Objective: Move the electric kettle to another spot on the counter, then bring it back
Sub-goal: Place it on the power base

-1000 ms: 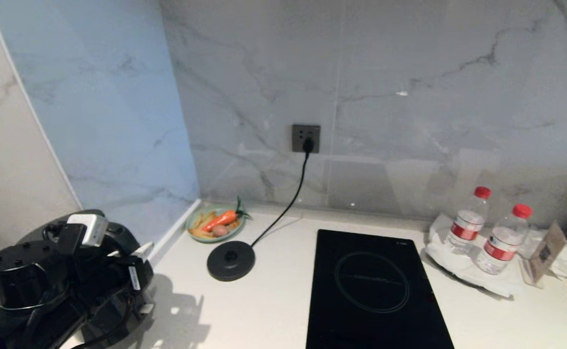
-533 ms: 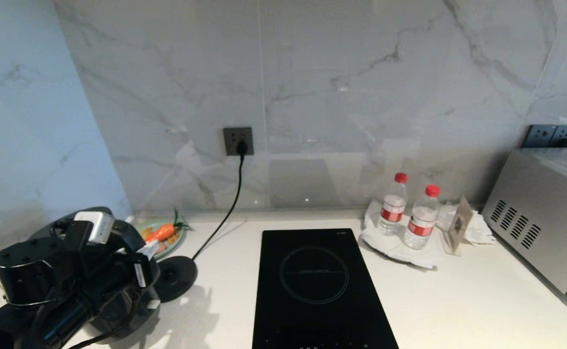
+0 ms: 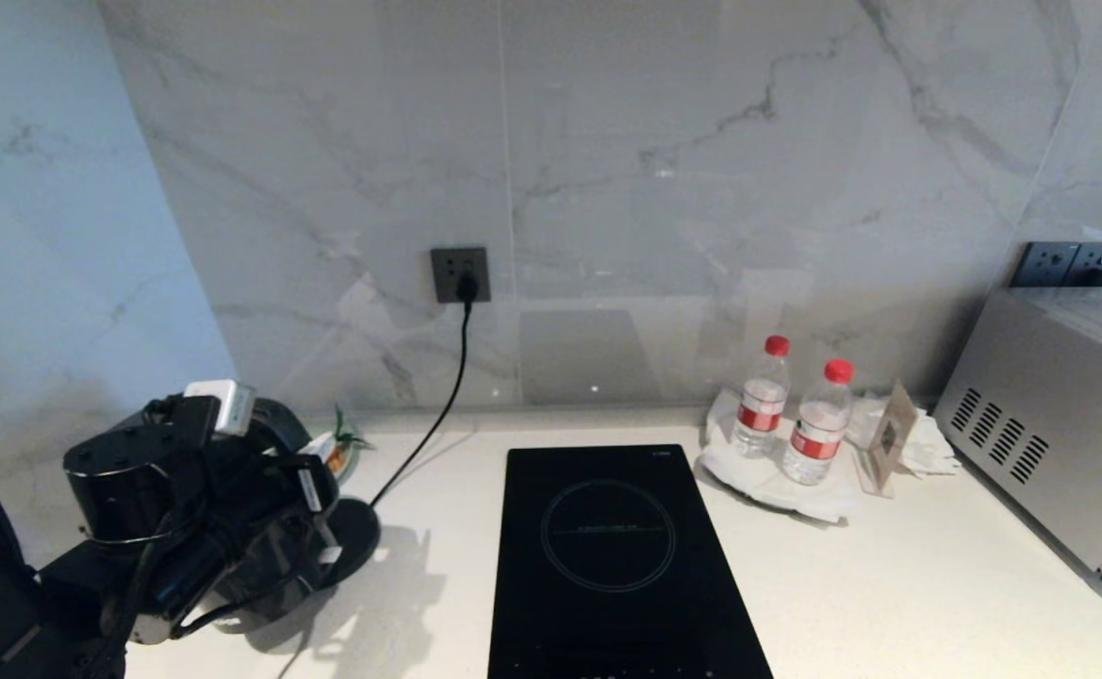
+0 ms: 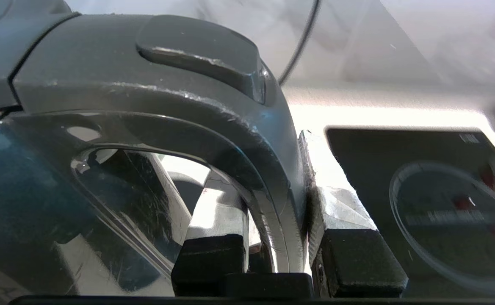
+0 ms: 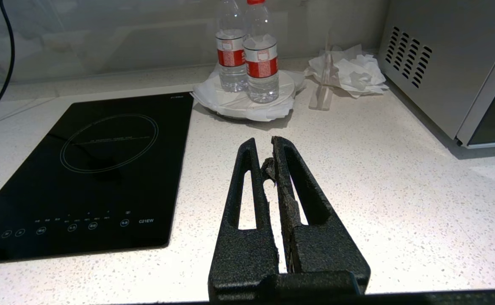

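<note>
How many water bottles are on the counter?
2. Both stand side by side on a white plate right of the hob: one bottle nearer the wall, the other bottle beside it. None seems hidden.

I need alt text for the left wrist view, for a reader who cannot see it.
The left gripper is closed on the loop handle of the electric kettle, one finger inside the loop and one outside. Behind it lie the white counter, a black hob and a black cord.
</note>
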You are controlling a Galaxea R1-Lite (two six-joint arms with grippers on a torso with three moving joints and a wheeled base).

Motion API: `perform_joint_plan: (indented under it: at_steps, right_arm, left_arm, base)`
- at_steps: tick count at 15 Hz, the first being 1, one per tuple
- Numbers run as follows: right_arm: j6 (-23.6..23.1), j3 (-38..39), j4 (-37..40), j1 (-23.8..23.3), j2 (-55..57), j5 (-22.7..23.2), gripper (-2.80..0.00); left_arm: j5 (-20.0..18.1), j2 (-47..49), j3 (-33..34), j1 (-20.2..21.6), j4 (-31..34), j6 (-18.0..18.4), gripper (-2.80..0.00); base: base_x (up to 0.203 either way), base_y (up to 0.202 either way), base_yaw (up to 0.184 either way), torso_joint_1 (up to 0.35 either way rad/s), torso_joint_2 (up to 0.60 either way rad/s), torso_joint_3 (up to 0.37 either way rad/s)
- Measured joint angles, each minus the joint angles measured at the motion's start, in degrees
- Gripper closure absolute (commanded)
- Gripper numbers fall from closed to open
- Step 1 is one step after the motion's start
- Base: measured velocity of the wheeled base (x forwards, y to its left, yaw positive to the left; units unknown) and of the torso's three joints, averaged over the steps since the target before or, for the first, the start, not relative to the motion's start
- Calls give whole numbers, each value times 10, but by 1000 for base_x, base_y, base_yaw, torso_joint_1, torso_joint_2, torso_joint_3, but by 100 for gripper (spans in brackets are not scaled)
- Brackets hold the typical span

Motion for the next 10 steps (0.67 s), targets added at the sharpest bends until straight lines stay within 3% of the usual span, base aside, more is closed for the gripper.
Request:
perform_joint_plan:
  at_steps: [4, 10]
  right_arm:
    - [0, 0, 0, 0, 0, 0, 0]
    - [0, 0, 0, 0, 0, 0, 0]
  left_arm:
    - [63, 45, -64, -38, 0, -2, 0]
    - [93, 112, -134, -67, 0, -1, 0]
  base:
    - [0, 0, 0, 0, 0, 0]
    - [0, 0, 0, 0, 0, 0]
